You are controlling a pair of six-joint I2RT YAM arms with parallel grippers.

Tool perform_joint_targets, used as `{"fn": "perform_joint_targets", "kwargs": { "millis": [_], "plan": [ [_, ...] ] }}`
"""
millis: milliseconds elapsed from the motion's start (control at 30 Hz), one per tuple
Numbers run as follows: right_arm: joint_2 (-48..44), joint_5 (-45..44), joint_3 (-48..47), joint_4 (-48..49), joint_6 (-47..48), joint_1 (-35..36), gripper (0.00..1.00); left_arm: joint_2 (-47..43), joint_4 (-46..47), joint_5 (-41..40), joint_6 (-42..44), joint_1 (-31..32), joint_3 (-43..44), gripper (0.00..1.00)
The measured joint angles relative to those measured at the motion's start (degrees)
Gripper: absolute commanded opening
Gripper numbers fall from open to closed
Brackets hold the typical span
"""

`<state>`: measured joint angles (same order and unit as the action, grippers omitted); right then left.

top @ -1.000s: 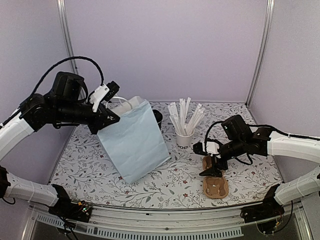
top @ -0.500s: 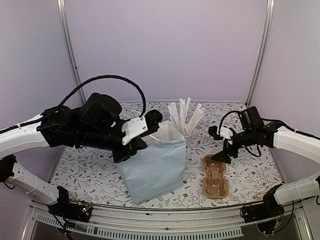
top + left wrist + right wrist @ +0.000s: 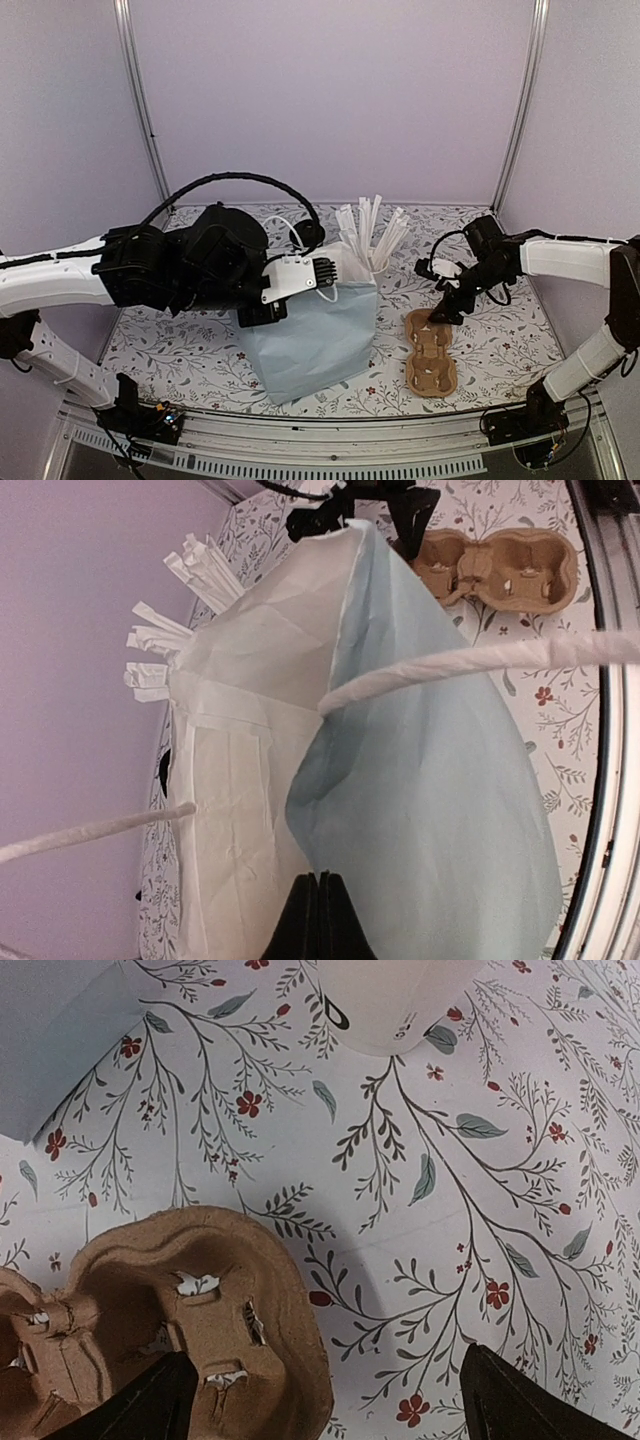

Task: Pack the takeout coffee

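Left gripper (image 3: 317, 890) has its fingers together, pinching the rim of the blue bag (image 3: 315, 340). Right gripper (image 3: 447, 312) hangs fingers apart over the cardboard carrier (image 3: 430, 360), with the white cup (image 3: 395, 1000) near.

High camera sits above and behind the arms, taking in the whole desk (image 3: 500, 340). Left wrist view presses close to the paper bag (image 3: 430, 810), facing along it. Right wrist view looks straight down, low over the cardboard carrier (image 3: 150, 1300), which all three share.
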<state>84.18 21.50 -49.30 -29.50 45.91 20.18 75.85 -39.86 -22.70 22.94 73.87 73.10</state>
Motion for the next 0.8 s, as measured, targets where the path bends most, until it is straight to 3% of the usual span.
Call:
{"fn": "perform_joint_targets", "kwargs": {
  "millis": [167, 267, 500, 800],
  "plan": [
    [3.7, -0.3, -2.2, -0.3, -0.1, 0.0, 0.94, -1.0, 1.0, -1.9, 3.0, 0.0, -0.4, 0.34],
    [5.3, -0.5, -3.1, -0.5, -0.5, 0.0, 0.94, -1.3, 1.3, -2.3, 3.7, 0.1, -0.6, 0.47],
    [7.2, -3.7, -3.3, -1.3, -3.1, -1.3, 0.94, -3.7, 1.3, -1.6, 0.7, 0.8, -1.0, 0.55],
    [7.4, -6.8, -3.4, -3.5, -5.4, -8.8, 0.94, -15.0, 2.4, 1.5, -6.1, 1.9, -2.6, 0.67]
  ]
}}
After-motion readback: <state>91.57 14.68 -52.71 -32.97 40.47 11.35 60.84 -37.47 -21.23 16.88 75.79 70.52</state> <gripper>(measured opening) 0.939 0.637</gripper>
